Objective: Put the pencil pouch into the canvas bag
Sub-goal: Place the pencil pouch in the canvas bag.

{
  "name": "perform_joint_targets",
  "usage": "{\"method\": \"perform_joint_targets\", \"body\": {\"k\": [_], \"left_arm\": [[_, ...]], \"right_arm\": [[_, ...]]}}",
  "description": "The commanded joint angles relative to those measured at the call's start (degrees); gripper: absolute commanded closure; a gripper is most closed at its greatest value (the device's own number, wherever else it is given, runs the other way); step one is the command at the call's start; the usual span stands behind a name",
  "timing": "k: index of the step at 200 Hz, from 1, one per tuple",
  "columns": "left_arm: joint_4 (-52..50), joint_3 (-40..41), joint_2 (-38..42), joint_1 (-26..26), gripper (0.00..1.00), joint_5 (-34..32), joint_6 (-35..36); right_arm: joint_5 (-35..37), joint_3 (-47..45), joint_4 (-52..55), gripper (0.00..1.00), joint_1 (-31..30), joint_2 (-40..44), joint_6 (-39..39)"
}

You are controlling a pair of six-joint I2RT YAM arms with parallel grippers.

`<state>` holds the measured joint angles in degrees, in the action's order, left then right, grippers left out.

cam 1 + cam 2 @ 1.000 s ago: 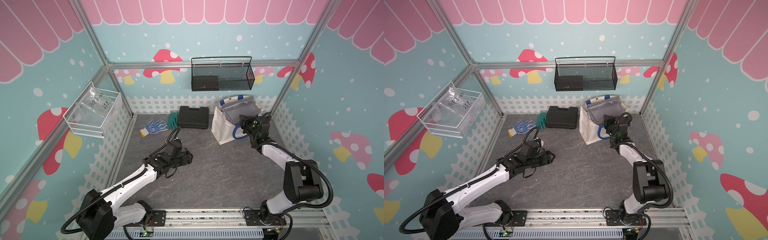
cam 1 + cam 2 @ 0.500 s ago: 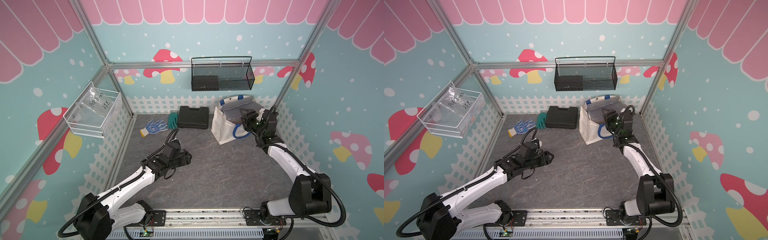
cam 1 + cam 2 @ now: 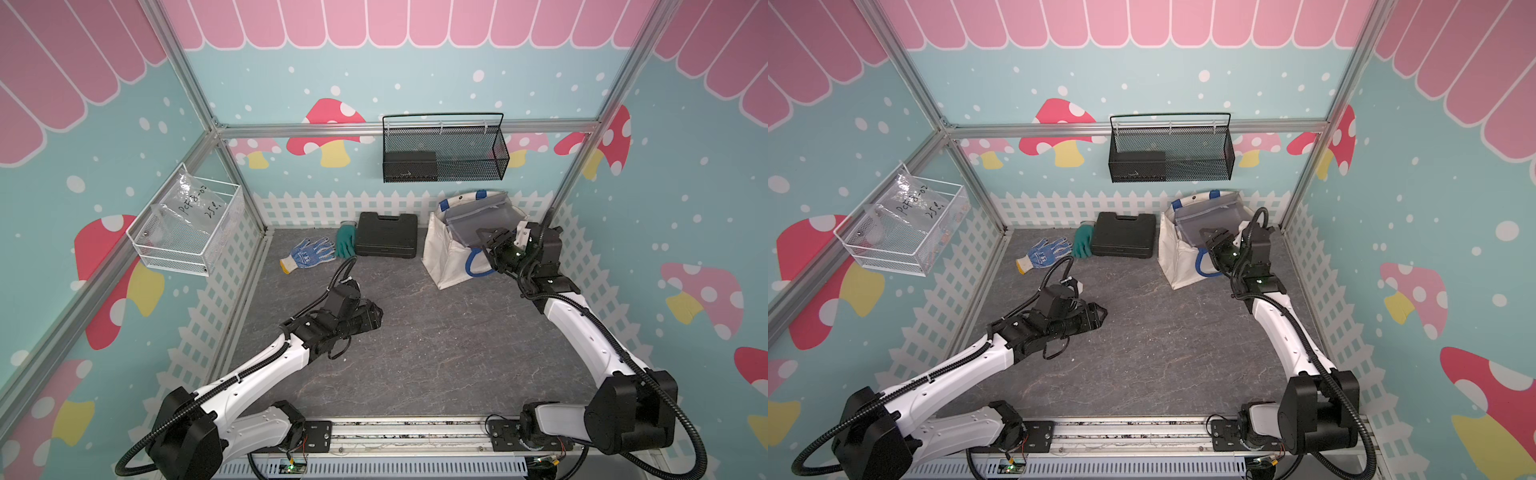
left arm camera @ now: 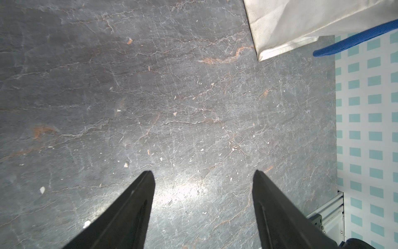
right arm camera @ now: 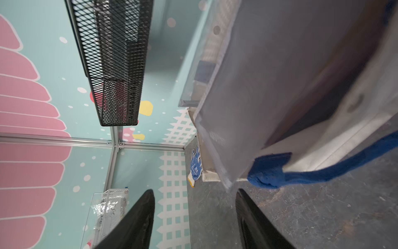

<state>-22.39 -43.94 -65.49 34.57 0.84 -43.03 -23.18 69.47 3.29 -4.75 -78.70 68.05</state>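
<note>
Clearly the pencil pouch [image 3: 478, 218], a grey see-through mesh sleeve, sits tilted in the open mouth of the canvas bag [image 3: 444, 259], with much of it showing above the bag's rim in both top views [image 3: 1208, 218]. How deep its lower edge reaches inside the bag cannot be told.

The right jaws hang at the near side of the bag's mouth, beside the blue handle [image 3: 473, 266] that droops down the bag's front. They stand apart with nothing between them. In the right wrist view the pouch [image 5: 269, 90] fills the space beyond the fingers [image 5: 137, 217]. Its lowest corner comes close to one fingertip but lies just past the tips, not inside the gap, and I cannot tell whether it touches. The blue handle [image 5: 271, 172] bunches right beside that same corner.

The left jaws are well apart from the bag, low over the bare grey counter [image 3: 415, 353], also spread wide and empty. In the left wrist view only the bag's bottom corner [image 4: 284, 32] and a stretch of handle [image 4: 349, 43] show, far ahead of the fingertips [image 4: 148, 179].

A black hard case [image 3: 388, 241] lies just beside the bag, with a green glove [image 3: 345, 245] and a blue glove [image 3: 309, 254] beyond it. A black mesh basket [image 3: 444, 149] hangs on the wall above the bag.
</note>
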Motion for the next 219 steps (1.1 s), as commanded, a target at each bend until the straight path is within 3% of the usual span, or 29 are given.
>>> {"method": "perform_joint_targets", "body": {"k": [1, 22, 49, 88, 143, 219], "left_arm": [[-0.5, -0.5, 0.6, -0.3, 0.27, -0.5, 0.8], [-1.9, -1.4, 0.8, -0.3, 0.27, -0.5, 1.5], [-3.5, -1.4, 2.0, -0.3, 0.27, -1.4, 1.3], [-4.8, -1.3, 2.9, -0.3, 0.27, -2.6, 0.2], [-6.1, -5.4, -0.7, -0.3, 0.27, -2.6, 0.8], [-8.2, -8.5, -2.5, -0.2, 0.27, -4.5, 0.7]], "right_arm": [[-1.1, 15.0, 11.7, 0.39, 2.0, -7.3, -19.5], [1.8, 34.3, 27.3, 0.39, 2.1, -19.3, -34.6], [3.9, 46.7, 36.9, 0.40, 2.1, -28.2, -42.4], [7.7, 44.8, 36.5, 0.42, 2.0, -29.7, -45.1], [11.1, 47.3, 35.2, 0.46, 1.9, -39.8, -47.0], [11.5, 51.0, 34.2, 0.50, 1.9, -48.4, -47.8]]}}
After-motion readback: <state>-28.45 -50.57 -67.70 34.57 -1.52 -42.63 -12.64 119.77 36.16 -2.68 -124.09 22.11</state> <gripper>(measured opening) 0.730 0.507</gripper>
